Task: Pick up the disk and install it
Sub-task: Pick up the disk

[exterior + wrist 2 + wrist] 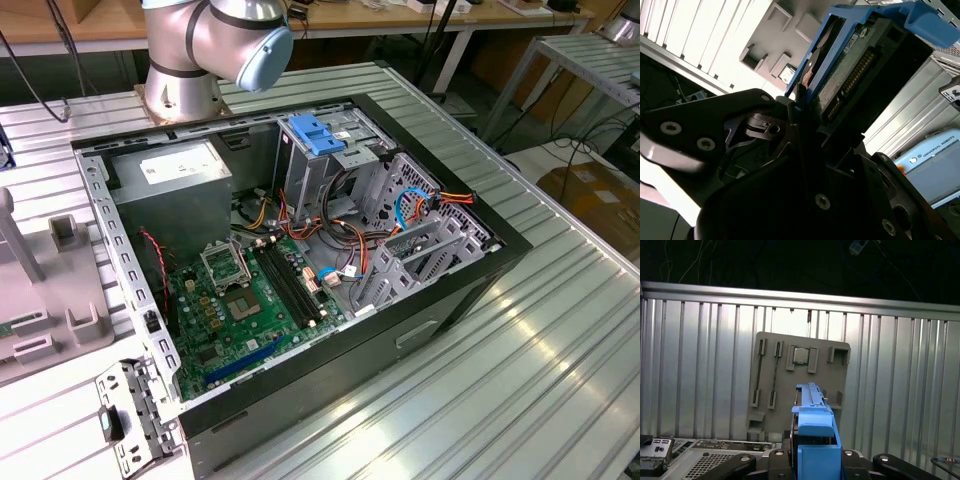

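Note:
The disk (pixel 814 432) is a dark slab in a bright blue carrier, seen edge-on in the first wrist view. In the second wrist view the disk (pixel 852 60) shows its dark circuit-board face and connector row. My gripper (pixel 815 462) is shut on the disk, with black fingers (pixel 747 462) on either side of its near end. The black fingers (pixel 715 125) clamp the same end in the second wrist view. The disk hangs lifted above the ribbed metal table, over a grey fixture plate (pixel 802 385).
An open computer case (pixel 470 290) lies on the ribbed table, with motherboard (pixel 240 300), grey power supply (pixel 170 185), metal drive cage (pixel 420 250) and loose cables. A blue bracket (pixel 315 135) sits at the case's far end. The arm's base (pixel 185 60) stands behind. The grey fixture (pixel 50 290) holds a chip (pixel 800 356).

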You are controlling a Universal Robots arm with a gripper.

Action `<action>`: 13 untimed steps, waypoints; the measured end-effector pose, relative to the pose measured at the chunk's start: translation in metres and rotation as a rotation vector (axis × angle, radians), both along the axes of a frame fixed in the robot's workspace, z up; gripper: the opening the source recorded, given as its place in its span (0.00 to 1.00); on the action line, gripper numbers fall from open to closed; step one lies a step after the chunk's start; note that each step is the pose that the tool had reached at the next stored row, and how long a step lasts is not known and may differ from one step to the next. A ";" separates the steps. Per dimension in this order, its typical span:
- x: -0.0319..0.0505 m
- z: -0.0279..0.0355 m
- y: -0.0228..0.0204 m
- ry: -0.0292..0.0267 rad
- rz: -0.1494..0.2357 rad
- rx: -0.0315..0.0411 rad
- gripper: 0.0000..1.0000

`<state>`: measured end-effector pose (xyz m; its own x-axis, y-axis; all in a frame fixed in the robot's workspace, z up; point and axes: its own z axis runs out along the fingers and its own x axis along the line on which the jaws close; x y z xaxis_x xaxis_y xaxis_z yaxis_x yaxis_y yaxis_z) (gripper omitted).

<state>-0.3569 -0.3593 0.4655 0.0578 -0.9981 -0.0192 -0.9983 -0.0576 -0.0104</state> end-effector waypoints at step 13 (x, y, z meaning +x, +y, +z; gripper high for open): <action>0.0063 0.0000 -0.0105 0.0000 0.000 0.0003 0.36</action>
<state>-0.3506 -0.3698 0.4655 0.0579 -0.9981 -0.0195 -0.9983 -0.0577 -0.0104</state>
